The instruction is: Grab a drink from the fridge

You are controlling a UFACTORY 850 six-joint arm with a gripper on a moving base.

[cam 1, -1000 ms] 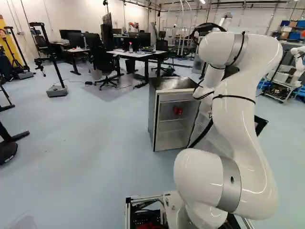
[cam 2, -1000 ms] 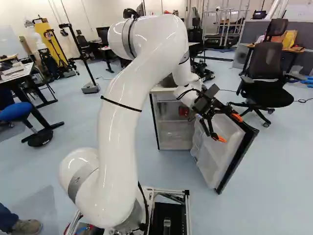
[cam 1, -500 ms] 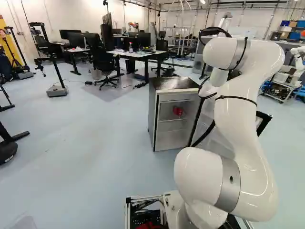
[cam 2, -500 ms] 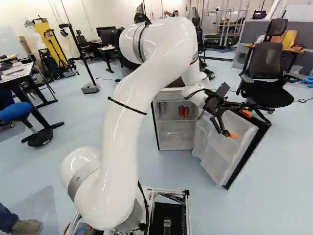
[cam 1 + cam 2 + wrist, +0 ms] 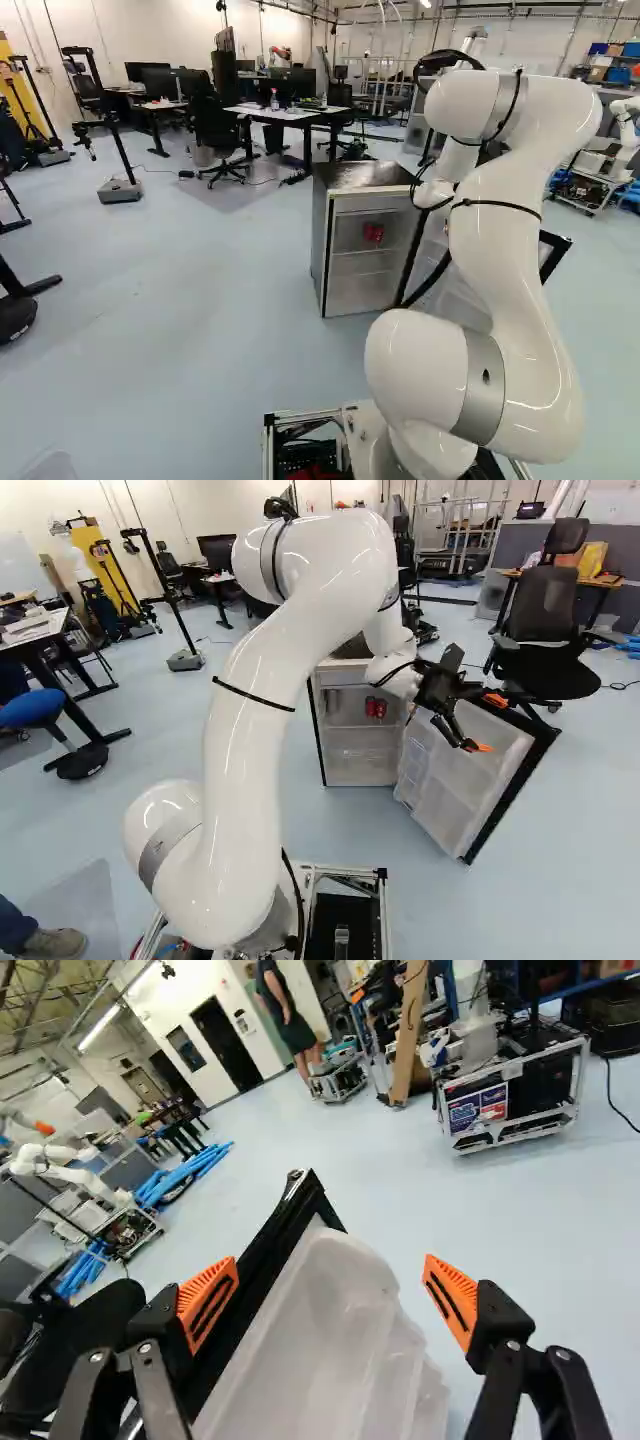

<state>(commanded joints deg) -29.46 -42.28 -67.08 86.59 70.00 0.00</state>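
Fridge door (image 5: pixel 445 798): swung wider over the last second, and the hand (image 5: pixel 488 724) has moved outward along with it
Hand (image 5: pixel 331 1265): fingers spread wide, the door's end showing between them, one orange pad (image 5: pixel 208 1305) right by the black edge, the other over on the white inner side
Red cans (image 5: pixel 376 707): two of them, upright side by side on a shelf inside the fridge (image 5: pixel 352 175)
Black chair (image 5: pixel 545 660): beyond the door, at the right of the right base view
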